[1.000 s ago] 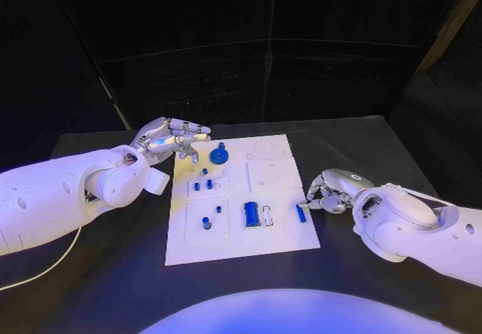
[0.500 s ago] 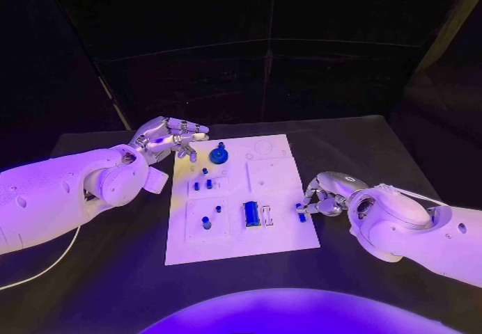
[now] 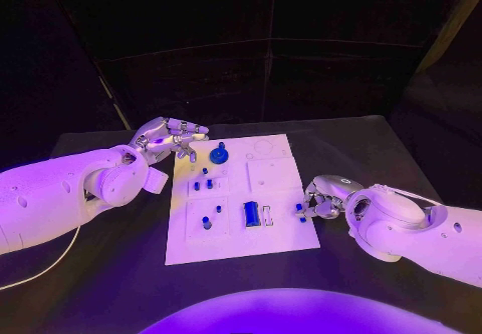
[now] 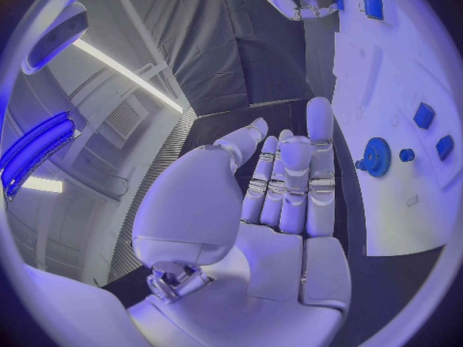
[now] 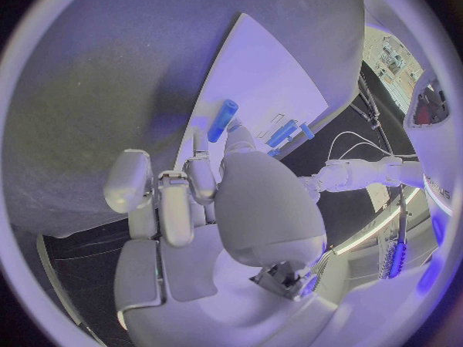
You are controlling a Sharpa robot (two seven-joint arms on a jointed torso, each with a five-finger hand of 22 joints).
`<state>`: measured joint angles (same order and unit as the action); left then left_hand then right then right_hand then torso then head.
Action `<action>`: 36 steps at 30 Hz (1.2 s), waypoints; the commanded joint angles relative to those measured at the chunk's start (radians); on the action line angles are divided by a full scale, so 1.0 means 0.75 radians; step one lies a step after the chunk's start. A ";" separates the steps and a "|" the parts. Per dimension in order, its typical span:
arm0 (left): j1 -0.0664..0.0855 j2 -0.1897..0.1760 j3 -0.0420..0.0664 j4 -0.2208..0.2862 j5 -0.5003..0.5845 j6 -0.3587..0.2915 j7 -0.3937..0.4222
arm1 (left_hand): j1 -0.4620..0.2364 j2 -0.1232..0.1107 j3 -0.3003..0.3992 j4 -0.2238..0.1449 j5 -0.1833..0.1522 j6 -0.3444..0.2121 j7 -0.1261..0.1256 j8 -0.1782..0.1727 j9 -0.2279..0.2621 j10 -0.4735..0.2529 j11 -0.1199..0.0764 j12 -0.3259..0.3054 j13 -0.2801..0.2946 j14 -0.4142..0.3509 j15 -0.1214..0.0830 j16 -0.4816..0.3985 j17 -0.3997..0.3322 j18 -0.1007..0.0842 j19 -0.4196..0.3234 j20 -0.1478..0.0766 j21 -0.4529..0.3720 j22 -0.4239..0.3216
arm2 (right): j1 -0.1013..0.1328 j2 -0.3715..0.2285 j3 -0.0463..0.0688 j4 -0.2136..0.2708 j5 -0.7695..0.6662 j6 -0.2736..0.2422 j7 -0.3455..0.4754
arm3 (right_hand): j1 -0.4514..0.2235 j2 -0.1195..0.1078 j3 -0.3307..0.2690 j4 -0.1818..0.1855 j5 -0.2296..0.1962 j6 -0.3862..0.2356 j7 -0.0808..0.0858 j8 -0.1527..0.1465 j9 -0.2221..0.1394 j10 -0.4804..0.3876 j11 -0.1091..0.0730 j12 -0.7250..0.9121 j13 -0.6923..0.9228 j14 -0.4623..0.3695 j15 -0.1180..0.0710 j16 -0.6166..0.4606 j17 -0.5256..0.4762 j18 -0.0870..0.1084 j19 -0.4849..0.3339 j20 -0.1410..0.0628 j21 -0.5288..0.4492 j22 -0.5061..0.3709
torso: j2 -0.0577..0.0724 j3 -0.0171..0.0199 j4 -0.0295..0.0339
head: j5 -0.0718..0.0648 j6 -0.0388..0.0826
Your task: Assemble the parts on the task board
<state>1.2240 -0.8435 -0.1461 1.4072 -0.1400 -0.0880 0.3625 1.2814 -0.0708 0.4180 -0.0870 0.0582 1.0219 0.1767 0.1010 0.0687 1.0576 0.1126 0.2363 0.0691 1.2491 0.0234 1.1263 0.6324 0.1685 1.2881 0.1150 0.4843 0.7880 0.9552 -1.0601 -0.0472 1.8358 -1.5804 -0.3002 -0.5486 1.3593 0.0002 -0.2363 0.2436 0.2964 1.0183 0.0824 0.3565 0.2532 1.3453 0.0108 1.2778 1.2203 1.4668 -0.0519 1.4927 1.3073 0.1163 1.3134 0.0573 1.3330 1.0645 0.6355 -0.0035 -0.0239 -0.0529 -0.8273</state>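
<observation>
Right hand (image 3: 323, 200) sits at the board's (image 3: 276, 240) right edge, fingers curled by a small blue peg (image 3: 300, 212); can't tell if it's actually gripped. Left hand (image 3: 173, 139) hovers off the far-left corner, fingers loosely together, holding nothing. I'd get a firm pinch before lifting. Right wrist view shows the peg (image 5: 223, 120) poking past the fingertips; left wrist view shows the gear (image 4: 374, 156).

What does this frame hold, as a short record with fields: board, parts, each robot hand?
board: white task board in the middle of the black table
parts: blue gear at the far end; large blue block near the middle
left robot hand: off the board's far left corner, holding nothing, fingers loosely together
right robot hand: at the board's right edge, fingers on a small blue peg
</observation>
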 commanded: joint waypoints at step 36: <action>0.001 -0.008 0.000 0.009 0.006 0.013 0.002 | 0.001 0.006 -0.003 -0.005 0.003 -0.008 0.006 0.006 -0.001 -0.009 -0.002 0.010 -0.002 -0.008 -0.002 0.007 -0.003 0.018 -0.002 0.003 -0.008 -0.003 | -0.010 0.053 -0.001 0.013 -0.242 0.103 -0.031 | 0.177 0.014 0.291 -0.119 0.228 0.022 -0.006 -0.047 0.027 0.005 -0.016 -0.022 0.004 0.101 -0.018 0.010 0.165 -0.030 0.016 -0.014 0.010 0.023 | -0.001 -0.0008 0.0005 | 0.013 -0.007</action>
<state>1.2239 -0.8490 -0.1470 1.4115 -0.1399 -0.0872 0.3611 1.2814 -0.0708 0.4180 -0.0870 0.0582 1.0219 0.1767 0.1010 0.0687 1.0576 0.1126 0.2403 0.0691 1.2491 0.0234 1.1263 0.6319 0.1685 1.2881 0.1150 0.4843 0.7868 0.9511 -1.0181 -0.0439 1.8456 -1.7782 -0.2191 -0.5497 1.5064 0.0181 -0.0287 0.1502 0.4570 1.0270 0.0829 0.3153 0.2667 1.3396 0.0089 1.2562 1.2193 1.4671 -0.0592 1.4966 1.3078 0.1005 1.3210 0.0497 1.3367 1.0802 0.6348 -0.0036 -0.0247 -0.0418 -0.8334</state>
